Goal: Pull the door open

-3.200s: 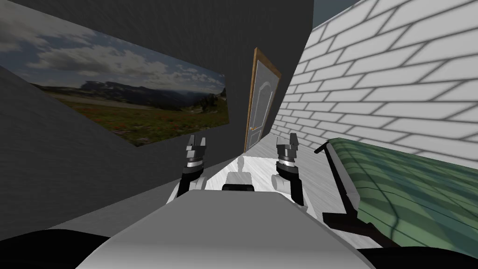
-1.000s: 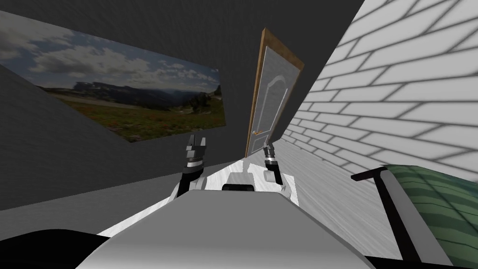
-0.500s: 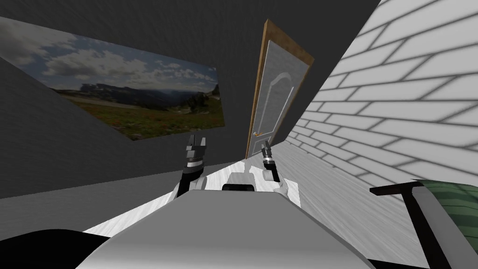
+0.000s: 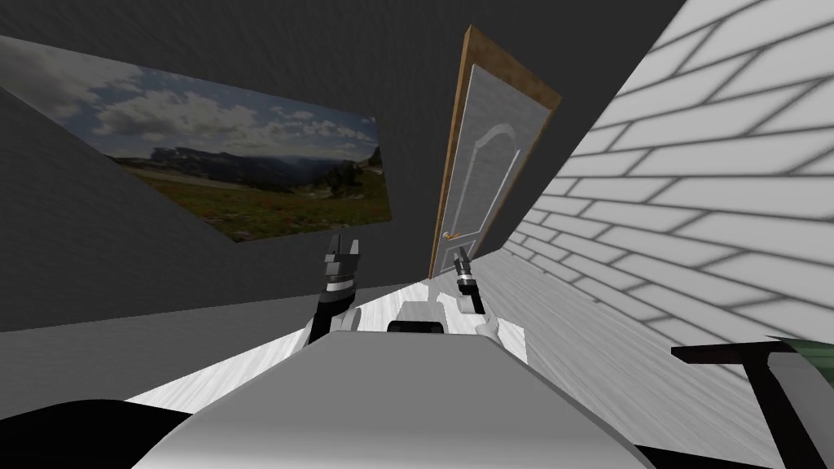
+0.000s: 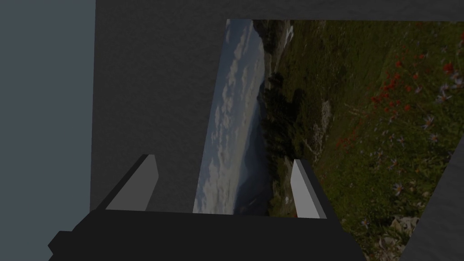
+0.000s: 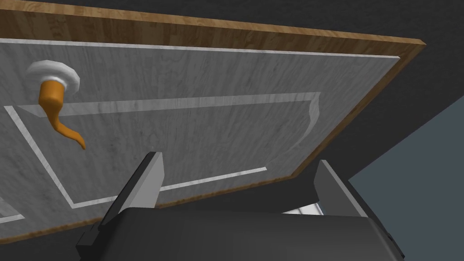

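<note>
Over by the door (image 4: pixel 485 163), the head view gave the grey leaf in its brown frame, set between dark wall (image 4: pixel 407 65) and white brick wall (image 4: pixel 692 187), with the right gripper (image 4: pixel 463 262) stretched forward and raised close to the orange handle (image 4: pixel 450 235). The right wrist view added the detail: a curved lever on a white rose, off to one side of the fingers and untouched, jaws wide apart on nothing, the door's framed edge crossing between them. The left gripper (image 4: pixel 343 244) was held up well left of the door, before the landscape picture (image 4: pixel 244 179), fingers apart too. Bare pale floor (image 4: pixel 570 342) ran from the door along the brick.
</note>
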Robot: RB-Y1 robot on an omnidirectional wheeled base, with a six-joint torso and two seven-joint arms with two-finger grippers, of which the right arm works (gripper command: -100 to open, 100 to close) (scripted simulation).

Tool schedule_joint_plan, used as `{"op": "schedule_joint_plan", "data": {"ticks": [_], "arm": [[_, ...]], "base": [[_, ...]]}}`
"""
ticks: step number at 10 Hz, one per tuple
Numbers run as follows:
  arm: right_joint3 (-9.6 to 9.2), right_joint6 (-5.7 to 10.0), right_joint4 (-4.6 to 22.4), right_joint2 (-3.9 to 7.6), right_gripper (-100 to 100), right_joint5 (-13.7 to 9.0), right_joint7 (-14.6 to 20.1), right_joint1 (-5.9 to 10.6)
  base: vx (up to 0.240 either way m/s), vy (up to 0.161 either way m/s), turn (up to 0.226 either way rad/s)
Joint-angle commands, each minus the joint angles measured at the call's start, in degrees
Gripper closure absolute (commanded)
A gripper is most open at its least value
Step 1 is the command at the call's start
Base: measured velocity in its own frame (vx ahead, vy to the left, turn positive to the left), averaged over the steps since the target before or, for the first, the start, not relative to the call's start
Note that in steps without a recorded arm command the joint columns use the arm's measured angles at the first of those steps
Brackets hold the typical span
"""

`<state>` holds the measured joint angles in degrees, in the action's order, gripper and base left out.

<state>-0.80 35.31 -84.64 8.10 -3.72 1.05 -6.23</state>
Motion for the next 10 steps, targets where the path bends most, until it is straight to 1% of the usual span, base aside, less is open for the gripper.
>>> {"op": "schedule_joint_plan", "data": {"ticks": [1,2,3,7,8,10], "arm": [[-0.19,0.52,2.9,0.58,-100,-0.2,0.4,1.52],[-0.19,0.52,3.4,0.58,-100,-0.2,0.4,1.52],[-0.36,0.77,5.5,0.88,-100,-0.3,0.6,2.42],[-1.03,1.77,13.1,2.06,-100,-0.7,1.5,6.02],[-1.03,1.77,13.5,2.06,-100,-0.7,1.5,6.02],[-1.36,2.26,17.5,2.61,-100,-0.9,1.9,7.77]], "base": [[0.047,-0.089,0.140],[0.036,-0.073,0.053],[0.045,-0.074,0.100],[0.052,-0.128,0.133],[0.025,-0.076,0.064],[0.015,-0.078,0.116]]}}
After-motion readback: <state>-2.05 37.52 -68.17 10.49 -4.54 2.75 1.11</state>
